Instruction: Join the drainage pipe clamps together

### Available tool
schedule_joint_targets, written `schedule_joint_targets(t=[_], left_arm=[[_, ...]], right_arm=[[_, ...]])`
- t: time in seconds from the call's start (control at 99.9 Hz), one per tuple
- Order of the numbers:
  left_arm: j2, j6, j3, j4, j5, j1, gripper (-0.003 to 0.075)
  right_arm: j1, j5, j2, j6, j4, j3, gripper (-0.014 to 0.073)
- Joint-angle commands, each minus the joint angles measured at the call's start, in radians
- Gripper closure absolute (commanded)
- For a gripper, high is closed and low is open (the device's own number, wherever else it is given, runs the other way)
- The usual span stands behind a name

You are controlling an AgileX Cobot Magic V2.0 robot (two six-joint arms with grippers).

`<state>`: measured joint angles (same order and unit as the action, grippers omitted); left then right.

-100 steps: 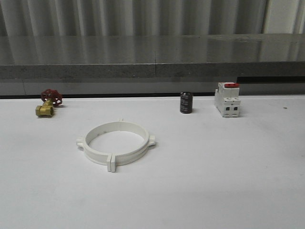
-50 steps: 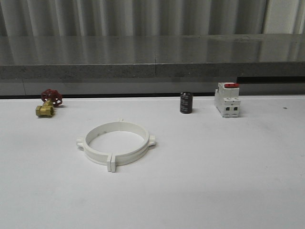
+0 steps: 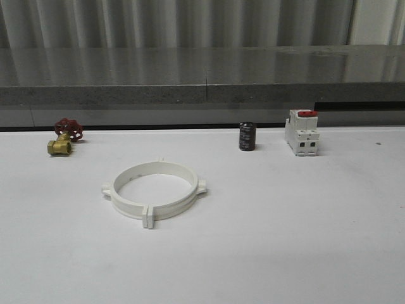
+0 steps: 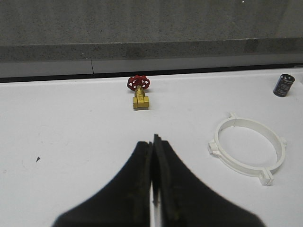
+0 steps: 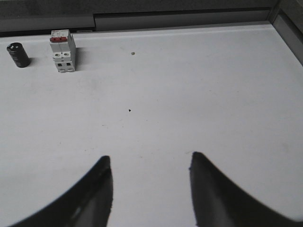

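My left tool hovers above the table with fingers pressed together, empty. My right tool hangs spread apart, empty. The drainage pipe clamps lie joined as one ring, left of centre.

A brass valve with a red handwheel stands near the bench's far left edge. A black capacitor and a white switch with a red top stand side by side, apart, along the far edge.

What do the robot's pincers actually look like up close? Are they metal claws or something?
Not shiny claws. Each pincer has two dark, almost black fingers, broad at the base and tapering to blunt tips. The left pincer has flat, slightly worn inner faces; the right pincer looks matte and smooth. No cables or markings are visible.
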<state>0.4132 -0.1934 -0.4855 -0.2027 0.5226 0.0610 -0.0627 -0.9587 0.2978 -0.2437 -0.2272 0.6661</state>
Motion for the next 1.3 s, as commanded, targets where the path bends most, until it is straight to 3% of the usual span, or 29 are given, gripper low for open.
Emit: schedule_joint_targets(t=[0.0, 0.18, 0.961, 1.291], left_arm=[[0.005, 0.001, -0.024, -0.019, -0.071, 0.006, 0.0741], [0.005, 0.001, -0.024, -0.019, -0.071, 0.006, 0.0741], [0.005, 0.001, -0.024, -0.019, -0.071, 0.006, 0.0741], [0.005, 0.001, -0.024, -0.019, -0.071, 0.006, 0.0741]], right_arm=[[0.005, 0.046, -0.009, 0.009, -0.011, 0.009, 0.034], [0.005, 0.039, -0.01, 0.009, -0.011, 0.008, 0.0668], [0.005, 0.047, -0.01, 0.009, -0.011, -0.002, 0.0661], [0.005, 0.377, -0.135, 0.01, 0.047, -0.225, 0.0661]])
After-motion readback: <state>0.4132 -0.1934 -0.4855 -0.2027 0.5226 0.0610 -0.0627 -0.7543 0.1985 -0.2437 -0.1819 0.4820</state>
